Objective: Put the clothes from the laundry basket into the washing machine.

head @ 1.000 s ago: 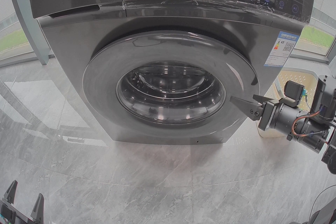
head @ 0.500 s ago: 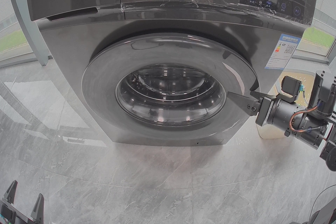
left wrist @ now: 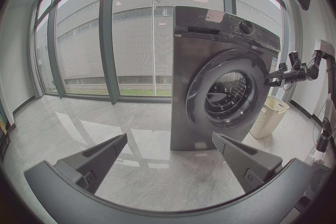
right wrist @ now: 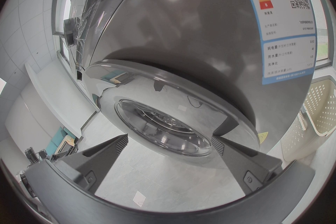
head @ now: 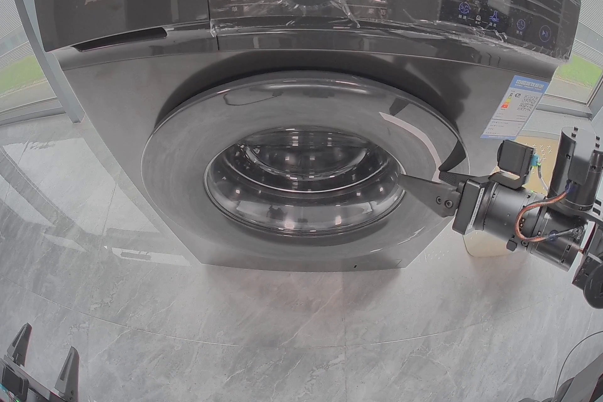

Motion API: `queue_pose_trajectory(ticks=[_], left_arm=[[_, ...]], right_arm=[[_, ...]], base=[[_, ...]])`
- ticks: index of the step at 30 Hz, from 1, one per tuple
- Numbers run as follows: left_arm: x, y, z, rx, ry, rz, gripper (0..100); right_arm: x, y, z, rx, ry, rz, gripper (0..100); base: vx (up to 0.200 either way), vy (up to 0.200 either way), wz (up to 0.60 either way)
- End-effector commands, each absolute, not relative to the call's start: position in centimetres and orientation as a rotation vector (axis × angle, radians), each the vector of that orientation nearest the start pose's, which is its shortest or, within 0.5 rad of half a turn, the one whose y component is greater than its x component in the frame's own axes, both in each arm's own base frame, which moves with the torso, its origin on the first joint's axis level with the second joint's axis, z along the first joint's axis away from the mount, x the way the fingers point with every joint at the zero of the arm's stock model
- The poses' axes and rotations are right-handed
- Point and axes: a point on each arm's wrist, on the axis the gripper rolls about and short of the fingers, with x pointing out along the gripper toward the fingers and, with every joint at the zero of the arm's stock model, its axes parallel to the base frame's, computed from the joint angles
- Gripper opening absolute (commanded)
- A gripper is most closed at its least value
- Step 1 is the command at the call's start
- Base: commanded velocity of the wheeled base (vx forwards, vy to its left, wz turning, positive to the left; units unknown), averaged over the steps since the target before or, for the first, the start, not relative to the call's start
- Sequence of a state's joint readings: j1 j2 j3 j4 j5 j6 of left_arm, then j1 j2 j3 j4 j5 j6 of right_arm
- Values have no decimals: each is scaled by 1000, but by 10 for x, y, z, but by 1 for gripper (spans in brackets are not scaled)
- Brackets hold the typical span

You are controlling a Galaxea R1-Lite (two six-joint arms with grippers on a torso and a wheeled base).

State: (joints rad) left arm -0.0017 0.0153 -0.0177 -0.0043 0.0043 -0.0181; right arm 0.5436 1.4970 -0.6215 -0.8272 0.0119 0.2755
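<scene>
The grey washing machine [head: 125,89] stands in front of me with its round glass door [head: 301,180] closed. My right gripper [head: 433,183] is open at the door's right edge, beside the dark reflection of its own finger. In the right wrist view the open fingers [right wrist: 105,154] frame the door [right wrist: 164,123]. The cream laundry basket [head: 482,244] stands on the floor right of the machine, behind my right arm; its inside is hidden. My left gripper [head: 43,356] is open, low at the near left, far from the machine.
Glossy grey tile floor [head: 282,328] spreads in front of the machine. Tall windows with dark frames [left wrist: 106,32] rise behind and to the left. In the left wrist view the basket [left wrist: 268,118] stands close to the machine's right side, with a white wall just beyond.
The whole head view has shifted and the machine looks larger, so the camera has moved closer. My right gripper has edged left, farther over the door's right rim. The left gripper has not moved.
</scene>
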Motion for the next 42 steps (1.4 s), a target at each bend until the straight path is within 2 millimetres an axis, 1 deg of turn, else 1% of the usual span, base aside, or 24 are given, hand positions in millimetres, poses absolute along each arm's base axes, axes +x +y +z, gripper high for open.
queue_pose_trajectory(ticks=[1, 8, 11, 12, 13, 14, 15, 18, 19, 20, 21, 22, 25, 27, 31, 33, 36, 40, 42], left_arm=[[-22, 0, 76, -18, 0, 3, 100], [-22, 0, 76, -20, 0, 3, 100], [-22, 0, 76, -21, 0, 3, 100], [-22, 0, 76, -21, 0, 3, 100], [-22, 0, 76, -21, 0, 3, 100], [-22, 0, 76, -23, 0, 3, 100], [-22, 0, 76, -23, 0, 3, 100], [-22, 0, 76, -23, 0, 3, 100], [-22, 0, 76, -23, 0, 3, 100], [-22, 0, 76, -23, 0, 3, 100], [-22, 0, 76, -23, 0, 3, 100], [-22, 0, 76, -23, 0, 3, 100], [-22, 0, 76, -23, 0, 3, 100], [-22, 0, 76, -25, 0, 2, 100], [-22, 0, 76, -25, 0, 2, 100], [-22, 0, 76, -25, 0, 2, 100], [-22, 0, 76, -23, 0, 2, 100], [-22, 0, 76, -25, 0, 2, 100], [-22, 0, 76, -25, 0, 2, 100]], right_arm=[[213, 128, 213, 260, 90, 537, 100], [208, 128, 211, 253, 100, 544, 100], [194, 124, 207, 213, 98, 566, 100], [194, 124, 207, 213, 98, 566, 100], [175, 116, 202, 174, 97, 586, 100], [162, 110, 197, 151, 96, 599, 100], [153, 106, 195, 136, 92, 606, 100], [119, 82, 182, 86, 66, 604, 100], [118, 80, 181, 85, 64, 602, 100], [99, 65, 173, 71, 39, 580, 100], [95, 61, 172, 71, 29, 570, 100], [83, 48, 168, 77, -5, 530, 100], [56, 25, 159, 85, -88, 426, 100], [39, 14, 151, 73, -122, 357, 100], [8, 2, 135, 38, -155, 240, 100], [-5, 0, 125, 24, -146, 208, 100], [-19, -1, 111, 8, -133, 192, 100], [-16, -1, 100, 13, -125, 169, 100], [-15, -2, 99, 24, -115, 133, 100]], base=[[0, 0, 0], [0, 0, 0], [0, 0, 0], [0, 0, 0], [0, 0, 0], [0, 0, 0], [0, 0, 0], [0, 0, 0], [0, 0, 0], [0, 0, 0], [0, 0, 0], [0, 0, 0], [0, 0, 0], [0, 0, 0], [0, 0, 0], [0, 0, 0], [0, 0, 0], [0, 0, 0], [0, 0, 0]])
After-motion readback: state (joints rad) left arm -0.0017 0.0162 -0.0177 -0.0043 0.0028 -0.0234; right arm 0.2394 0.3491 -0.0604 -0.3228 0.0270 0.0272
